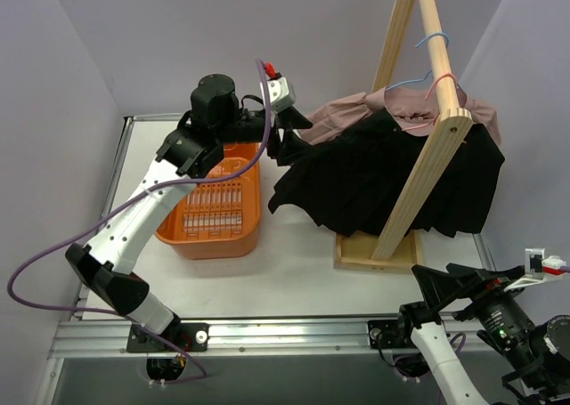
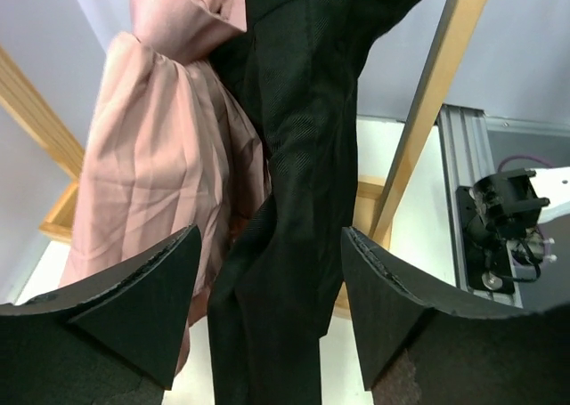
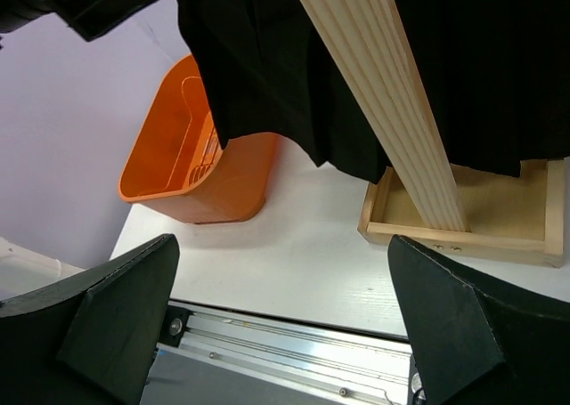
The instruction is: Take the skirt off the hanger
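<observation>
The skirt (image 2: 303, 156) is black, with a fine tone-on-tone diagonal weave in the left wrist view. The garment (image 2: 169, 174) at its 9 o'clock there is dusty pink with a soft sheen. The basket (image 1: 214, 245) is orange. The rack (image 1: 427, 169) is pale natural wood. At 12 o'clock of the skirt sit a light blue hook (image 1: 434, 40) and a pink hook (image 1: 443, 83). The table (image 1: 294, 271) is white. The left arm (image 1: 134, 218) is white and black, its cable (image 1: 10, 285) purple. The walls (image 1: 53, 111) are pale lilac-grey.
</observation>
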